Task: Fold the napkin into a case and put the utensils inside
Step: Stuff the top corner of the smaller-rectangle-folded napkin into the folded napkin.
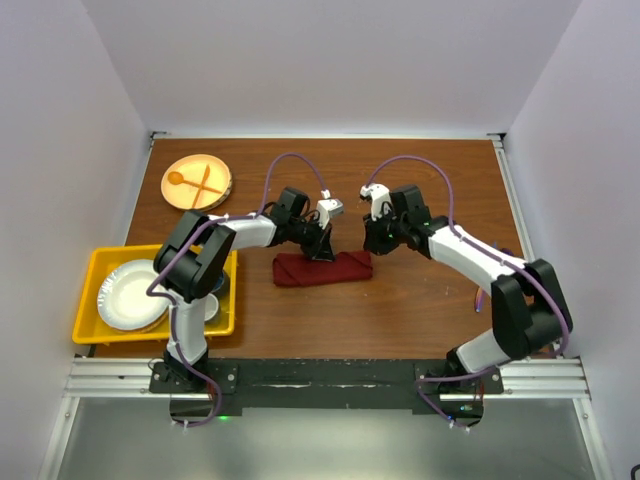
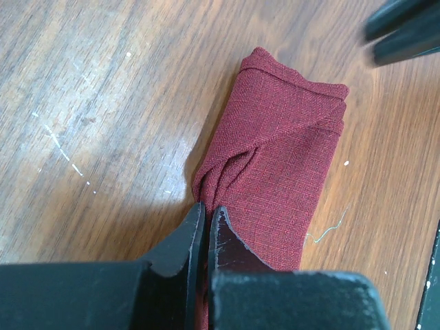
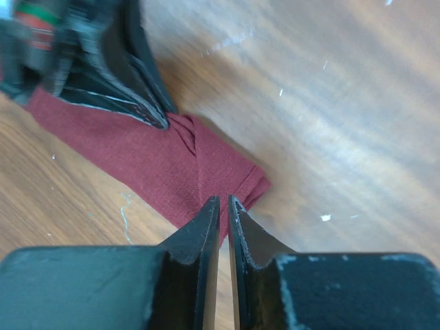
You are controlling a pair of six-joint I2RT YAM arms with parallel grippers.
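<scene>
The maroon napkin (image 1: 340, 270) lies on the wooden table, folded into a narrow case-like packet (image 2: 282, 151). My left gripper (image 2: 206, 208) is shut on a fold at its long far edge, and pleats run into the tips (image 1: 322, 250). My right gripper (image 3: 224, 201) hovers just above the packet's right end (image 3: 151, 165). Its jaws are parted by a thin slit with nothing between them (image 1: 372, 243). The left fingers (image 3: 137, 103) show at the top left of the right wrist view. The utensils are out of the wrist views.
A tan plate (image 1: 215, 195) with an orange spoon and fork sits at the back left. A yellow bin (image 1: 90, 300) holding white plates (image 1: 130, 295) stands at the left edge. White walls enclose the table.
</scene>
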